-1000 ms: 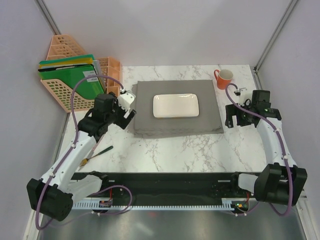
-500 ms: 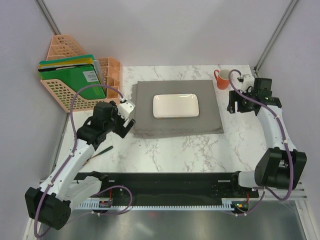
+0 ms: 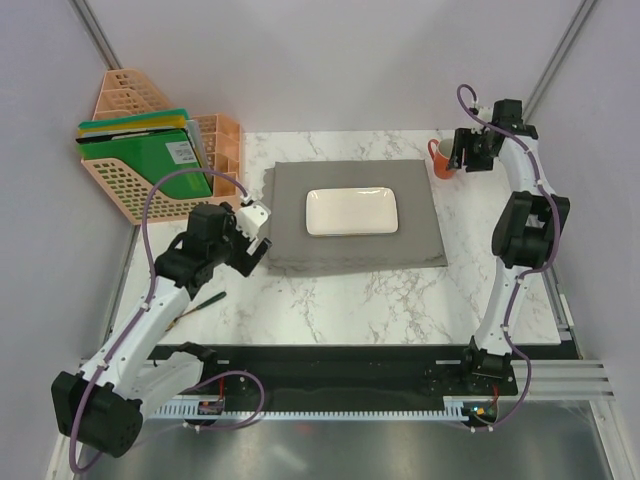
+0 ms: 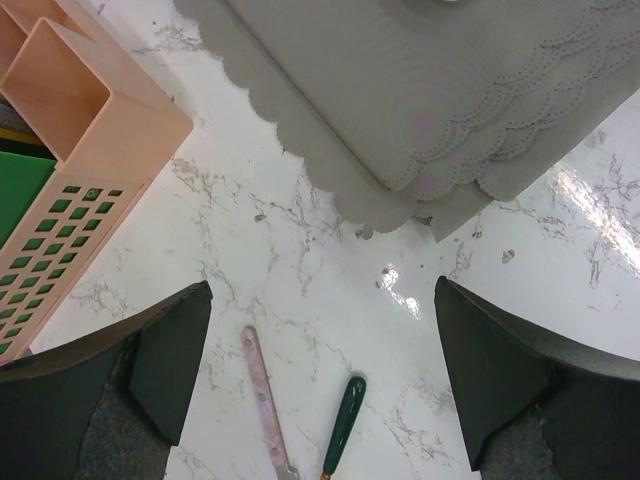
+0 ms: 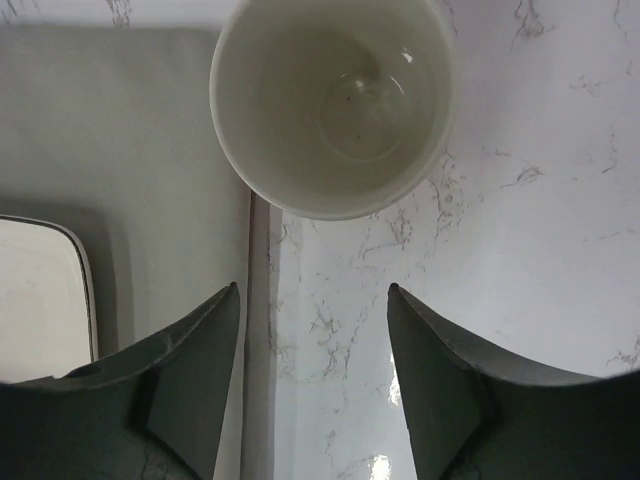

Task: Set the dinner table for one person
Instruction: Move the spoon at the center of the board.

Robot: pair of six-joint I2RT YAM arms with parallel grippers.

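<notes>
Dinner table (image 3: pixel 350 300) | step: likely fetching mug (image 5: pixel 333 105) | right gripper (image 5: pixel 312 290) parted, empty, mug just ahead | left gripper (image 4: pixel 322 283) wide, empty | next: straddle mug wall, close.

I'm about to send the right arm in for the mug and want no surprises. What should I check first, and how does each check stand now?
1. Right gripper open, nothing between its fingers: ok.
2. Mug upright and empty: ok.
3. Mug between the fingers: not ok; it lies beyond the fingertips.
4. Mug's base apart from the placemat edge: cannot tell.
5. Plate lying flat on the placemat: ok.
6. Left gripper open, over the table beside the placemat corner, far from the mug: ok.
</notes>
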